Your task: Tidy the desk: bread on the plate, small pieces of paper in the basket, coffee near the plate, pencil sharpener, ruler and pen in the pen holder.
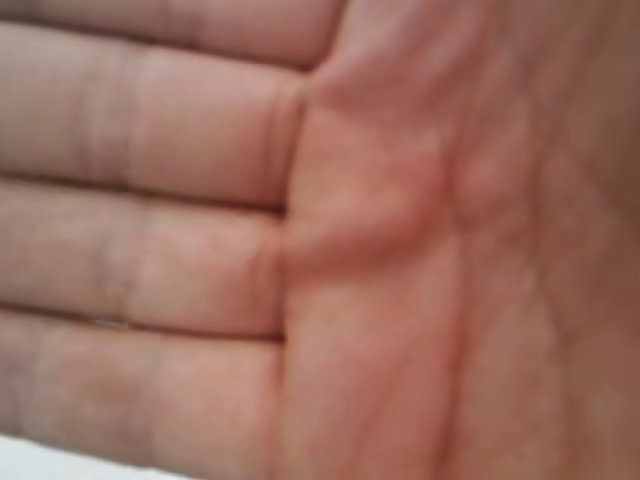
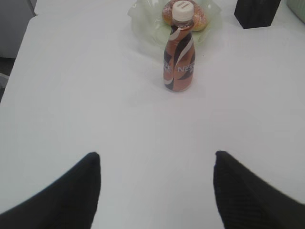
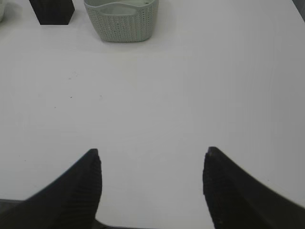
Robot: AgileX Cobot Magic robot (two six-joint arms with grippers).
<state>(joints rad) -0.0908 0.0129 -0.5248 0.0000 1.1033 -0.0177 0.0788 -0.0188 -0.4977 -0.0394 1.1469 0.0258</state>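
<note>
A human palm covers the exterior view, so nothing of the desk shows there. In the left wrist view a brown coffee bottle (image 2: 178, 62) with a white cap stands upright just in front of a pale green plate (image 2: 143, 21) that holds a bread roll (image 2: 198, 18). A black pen holder (image 2: 256, 12) stands at the top right. My left gripper (image 2: 157, 160) is open and empty, well short of the bottle. In the right wrist view my right gripper (image 3: 151, 155) is open and empty over the bare table. The paper pieces, sharpener, ruler and pen are out of view.
A grey-green woven basket (image 3: 121, 21) stands at the far edge in the right wrist view, with the black pen holder (image 3: 51, 10) to its left. The white table's left edge (image 2: 19, 52) shows in the left wrist view.
</note>
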